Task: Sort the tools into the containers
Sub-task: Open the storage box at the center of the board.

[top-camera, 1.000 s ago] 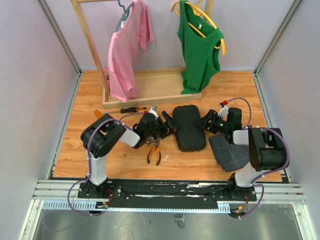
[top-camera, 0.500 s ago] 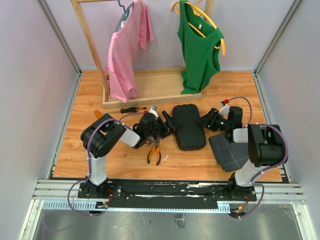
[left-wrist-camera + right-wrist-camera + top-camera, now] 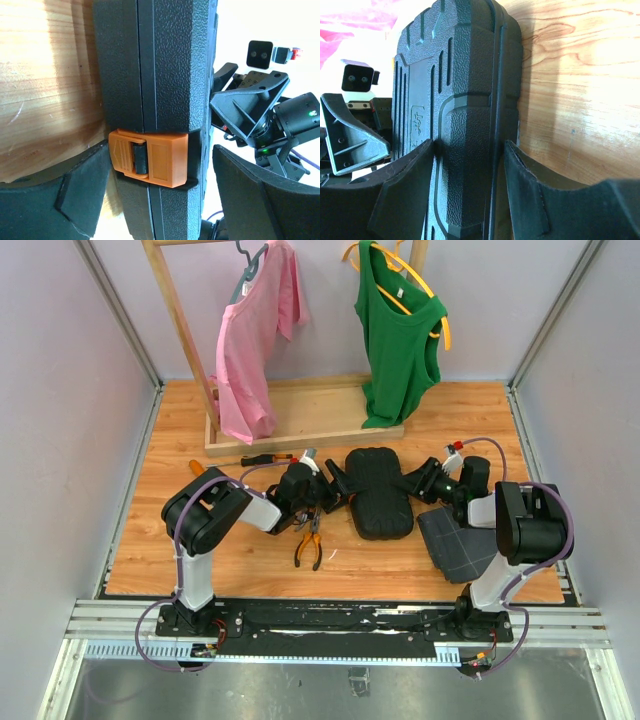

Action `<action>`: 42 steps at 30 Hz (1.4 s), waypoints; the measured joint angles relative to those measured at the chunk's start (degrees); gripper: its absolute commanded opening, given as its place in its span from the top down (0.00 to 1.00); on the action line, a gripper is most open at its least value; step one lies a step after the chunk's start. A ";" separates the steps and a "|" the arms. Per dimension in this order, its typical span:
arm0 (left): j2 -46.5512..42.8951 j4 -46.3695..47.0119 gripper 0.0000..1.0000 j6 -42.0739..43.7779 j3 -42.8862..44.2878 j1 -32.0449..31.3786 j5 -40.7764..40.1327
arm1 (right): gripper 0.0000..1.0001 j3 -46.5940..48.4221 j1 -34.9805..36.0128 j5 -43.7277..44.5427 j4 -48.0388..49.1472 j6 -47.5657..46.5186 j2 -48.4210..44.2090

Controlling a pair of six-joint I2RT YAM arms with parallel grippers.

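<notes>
Straddling orange latch of black case with left gripper spread apart. Pinching opposite edge with right gripper (lid mark illegible).

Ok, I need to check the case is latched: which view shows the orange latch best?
Left wrist view: the orange latch sits mid-frame, flat across the seam of the black case. The top external view shows the case from above, latch not discernible; the right wrist view shows another edge, no latch.

L pincer jaws wide; R pincer clamped narrower; both arms low, facing inward.
</notes>
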 measured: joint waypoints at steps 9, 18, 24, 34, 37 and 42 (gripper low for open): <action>0.02 -0.90 0.38 0.04 0.04 0.07 0.02 | 0.51 -0.04 -0.11 0.15 -0.39 0.33 -0.37; -0.44 -4.57 0.43 1.09 1.73 0.07 -0.11 | 0.50 -0.07 -0.09 1.57 -2.58 -0.61 -1.97; -1.88 -10.03 0.46 2.69 3.58 -0.13 -1.18 | 0.50 -0.07 -0.09 2.10 -3.34 -0.74 -2.49; -3.28 -19.26 0.47 6.10 7.61 -0.81 -4.11 | 0.50 0.04 -0.09 3.32 -4.42 -0.81 -3.15; -3.74 -21.70 0.47 7.17 8.44 -1.07 -5.22 | 0.50 0.07 -0.04 3.65 -4.63 -0.96 -3.28; -4.15 -25.14 0.45 8.96 9.49 -1.27 -7.23 | 0.50 0.28 0.07 4.26 -5.01 -1.53 -3.52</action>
